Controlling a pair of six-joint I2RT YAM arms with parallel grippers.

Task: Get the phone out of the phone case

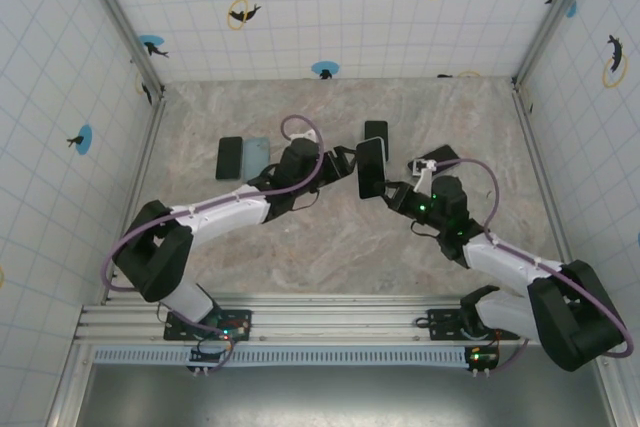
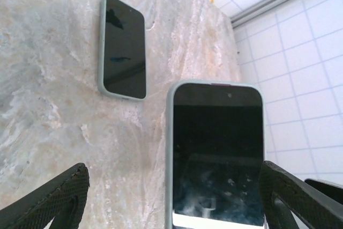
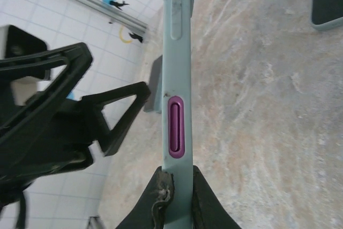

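A pale teal phone case (image 3: pixel 176 52) with a purple side button stands on edge above the table, and my right gripper (image 3: pixel 177 186) is shut on its lower end. The dark-screened phone (image 2: pixel 217 148) sits inside the case (image 2: pixel 170 148), facing my left wrist camera. My left gripper (image 2: pixel 172 194) is open, both fingers still short of the cased phone and neither touching it. From above, the held phone (image 1: pixel 371 169) hangs between the left gripper (image 1: pixel 343 162) and the right gripper (image 1: pixel 391 190).
A second cased phone (image 2: pixel 124 46) lies flat on the marble table (image 1: pixel 330 247), just behind the held one (image 1: pixel 376 132). A black phone (image 1: pixel 230 157) and a light blue case (image 1: pixel 257 155) lie side by side at the left. Tiled walls enclose the table.
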